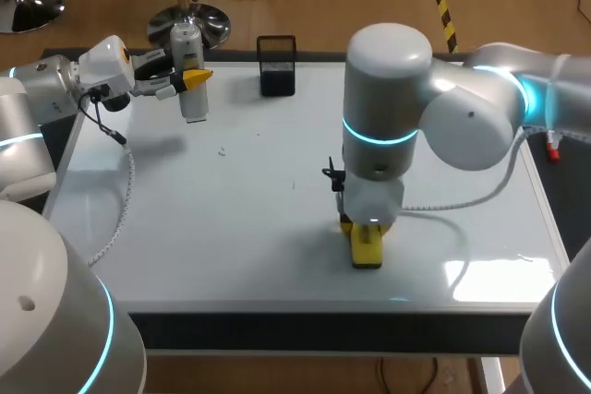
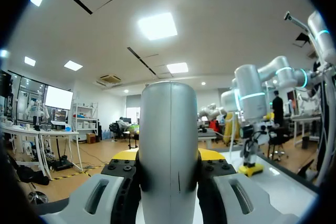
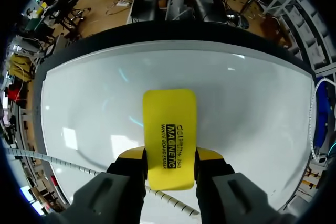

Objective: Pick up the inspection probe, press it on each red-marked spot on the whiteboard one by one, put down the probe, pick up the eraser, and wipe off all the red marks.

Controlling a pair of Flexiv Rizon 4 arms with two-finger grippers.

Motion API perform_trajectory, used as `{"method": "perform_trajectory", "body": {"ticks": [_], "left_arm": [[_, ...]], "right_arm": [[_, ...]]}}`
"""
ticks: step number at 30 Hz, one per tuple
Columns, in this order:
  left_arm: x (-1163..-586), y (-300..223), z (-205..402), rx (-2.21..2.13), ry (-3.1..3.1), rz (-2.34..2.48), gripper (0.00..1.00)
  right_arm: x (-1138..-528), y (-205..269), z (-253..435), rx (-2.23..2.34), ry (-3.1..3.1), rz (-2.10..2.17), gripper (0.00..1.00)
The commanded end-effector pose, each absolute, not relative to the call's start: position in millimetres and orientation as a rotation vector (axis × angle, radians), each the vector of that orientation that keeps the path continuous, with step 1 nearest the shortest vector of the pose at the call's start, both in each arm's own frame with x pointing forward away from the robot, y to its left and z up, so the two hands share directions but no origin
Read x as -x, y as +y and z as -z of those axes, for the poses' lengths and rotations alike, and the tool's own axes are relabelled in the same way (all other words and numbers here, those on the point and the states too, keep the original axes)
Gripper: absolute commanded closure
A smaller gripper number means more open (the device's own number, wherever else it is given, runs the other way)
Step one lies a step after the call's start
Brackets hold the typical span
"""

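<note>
My left gripper (image 1: 196,75) is shut on the inspection probe (image 1: 188,69), a silver-grey cylinder held above the whiteboard's (image 1: 231,228) far left corner. In the left wrist view the probe (image 2: 169,140) stands upright between the yellow-tipped fingers (image 2: 124,155) of that gripper (image 2: 169,157). Near the board's front middle, my right gripper (image 1: 365,228) points down and is shut on the yellow eraser (image 1: 367,248), which rests on the board. From the right wrist, the eraser (image 3: 169,136) sits between both fingers of that gripper (image 3: 169,157) over the white surface (image 3: 252,103). No red marks show on the board.
A black open holder (image 1: 276,65) stands at the board's far edge, middle. A coiled cable (image 1: 120,200) hangs from my left arm over the board's left side. A small red object (image 1: 552,149) lies just off the right edge. My right arm (image 2: 251,103) shows beyond the probe in the left wrist view.
</note>
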State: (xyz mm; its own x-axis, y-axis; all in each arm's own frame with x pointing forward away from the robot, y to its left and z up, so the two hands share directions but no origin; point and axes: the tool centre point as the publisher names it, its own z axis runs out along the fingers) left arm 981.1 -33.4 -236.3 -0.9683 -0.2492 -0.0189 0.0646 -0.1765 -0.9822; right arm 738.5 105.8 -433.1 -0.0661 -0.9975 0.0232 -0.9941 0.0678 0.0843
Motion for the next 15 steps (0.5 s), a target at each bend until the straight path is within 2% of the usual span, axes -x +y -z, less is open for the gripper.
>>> {"method": "perform_trajectory", "body": {"ticks": [1,15], "left_arm": [[-981,-34,236,0.213,1.867,2.254,1.0],[-981,-34,236,0.213,1.867,2.254,1.0]], "right_arm": [[-735,98,434,-2.113,-2.247,0.042,1.0],[-755,111,358,-2.268,-2.202,-0.107,1.0]]}}
